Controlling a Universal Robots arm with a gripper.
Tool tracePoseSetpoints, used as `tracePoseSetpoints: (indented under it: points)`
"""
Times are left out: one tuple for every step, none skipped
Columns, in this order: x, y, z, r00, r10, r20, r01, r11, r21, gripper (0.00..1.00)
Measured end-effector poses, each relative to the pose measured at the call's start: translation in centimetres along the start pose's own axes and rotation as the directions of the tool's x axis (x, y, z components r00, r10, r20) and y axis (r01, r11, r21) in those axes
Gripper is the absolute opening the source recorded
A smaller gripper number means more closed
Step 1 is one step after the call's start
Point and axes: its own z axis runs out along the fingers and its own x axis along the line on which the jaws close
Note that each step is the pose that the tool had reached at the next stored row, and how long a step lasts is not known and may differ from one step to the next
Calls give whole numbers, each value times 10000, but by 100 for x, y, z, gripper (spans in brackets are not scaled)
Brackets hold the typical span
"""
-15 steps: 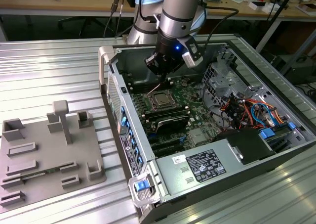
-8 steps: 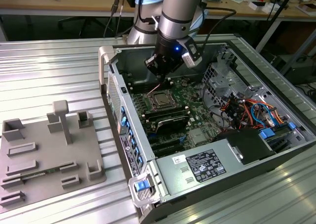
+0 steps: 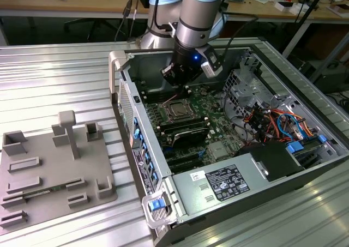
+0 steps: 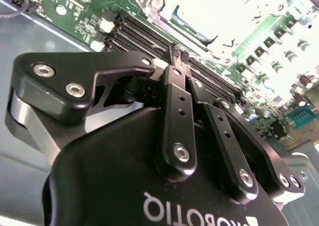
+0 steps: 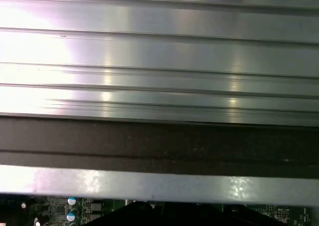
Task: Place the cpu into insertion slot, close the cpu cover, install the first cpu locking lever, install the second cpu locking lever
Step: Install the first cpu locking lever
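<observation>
In the exterior view the arm reaches down into the open computer case, and my gripper [image 3: 184,88] hangs just above the insertion slot [image 3: 177,111] on the green board. A grey square, the cpu [image 3: 178,112], lies inside the slot, with the silver cpu cover [image 3: 168,106] lying flat as a frame around it. How the locking levers stand I cannot tell. In the second wrist view the black fingers meet at their tips, so the gripper [image 4: 176,53] is shut with nothing in it. Beyond it the slot's metal rim [image 4: 160,5] is washed out by glare.
Long black memory slots [image 3: 184,132] run beside the socket. A grey labelled box [image 3: 223,184] fills the case's near end, and coloured cables [image 3: 275,121] sit at the exterior view's right. A grey fixture plate [image 3: 49,170] lies on the ribbed metal table [image 5: 159,51].
</observation>
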Motion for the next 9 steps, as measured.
tracePoseSetpoints:
  points:
    - [-18,-1,14,10000,0,-1,0,10000,0,11]
    - [-40,-3,40,10000,-1,0,1,10000,0,11]
    - [-46,-4,59,10000,-1,1,1,10000,-1,11]
    - [-46,-4,74,10000,-1,1,1,10000,0,11]
    - [-45,-5,95,10000,1,0,-1,10000,1,11]
    - [-45,-6,110,10000,1,0,-1,10000,1,11]
    - [-44,-7,133,10000,0,0,0,10000,1,11]
    - [-45,-7,144,10000,-1,0,1,10000,0,11]
    - [-47,-8,157,10000,-1,-1,1,10000,0,11]
